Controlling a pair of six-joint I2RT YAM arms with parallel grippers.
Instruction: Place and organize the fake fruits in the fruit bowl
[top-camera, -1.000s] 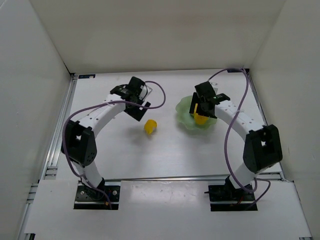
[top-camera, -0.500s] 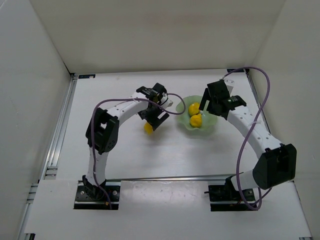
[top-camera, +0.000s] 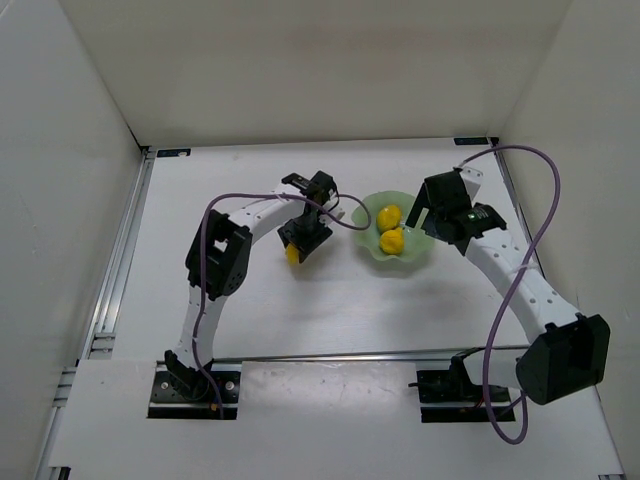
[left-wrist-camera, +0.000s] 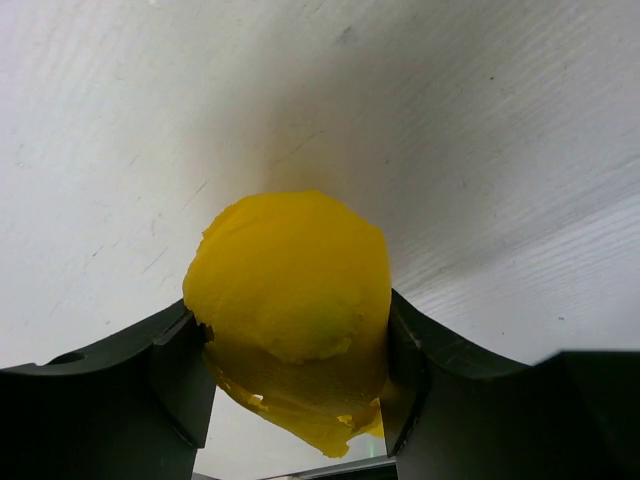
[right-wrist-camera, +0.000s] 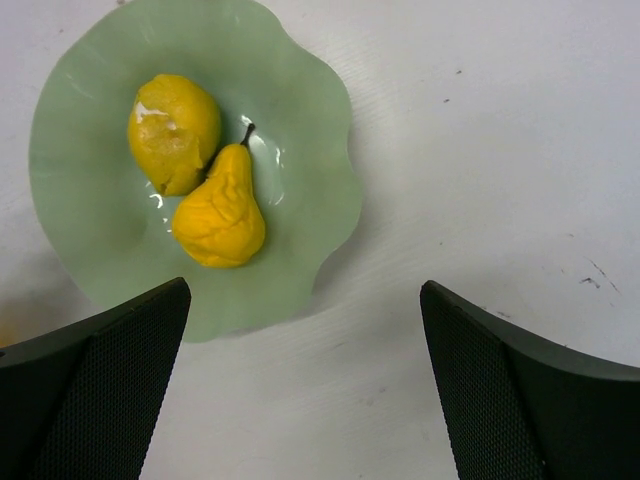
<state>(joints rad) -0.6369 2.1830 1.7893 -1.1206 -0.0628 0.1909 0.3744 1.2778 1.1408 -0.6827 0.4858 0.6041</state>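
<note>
The left jaws are closed on a yellow fake fruit (left-wrist-camera: 290, 290). The two black fingers (left-wrist-camera: 130, 390) press against its opposite sides, and its rounded, slightly dimpled top bulges up between them. The wrist view does not show whether the fruit rests on the white table (left-wrist-camera: 470, 130) or hangs just above it. From above, this fruit (top-camera: 292, 254) peeks out below the left arm's wrist, out on the table to the left of the fruit bowl (top-camera: 366, 216). It is near the bowl but clear of its rim.

The right jaws stand wide apart and hold nothing. Their two mesh-textured fingers (right-wrist-camera: 90, 390) frame the lower corners of the wrist view, with bare table (right-wrist-camera: 500, 150) between them. They hang over the bowl's right side.

The bowl (right-wrist-camera: 320, 190) is pale translucent green with a wavy rim, and it sits upright on the table with two fruits inside. A yellow pear (right-wrist-camera: 220, 215) lies on its side with its dark stem pointing up in the right wrist view. A rounder, glossy yellow fruit (right-wrist-camera: 173, 132) lies against the pear's neck, touching it. Both sit near the centre of the bowl, well inside the rim.
</note>
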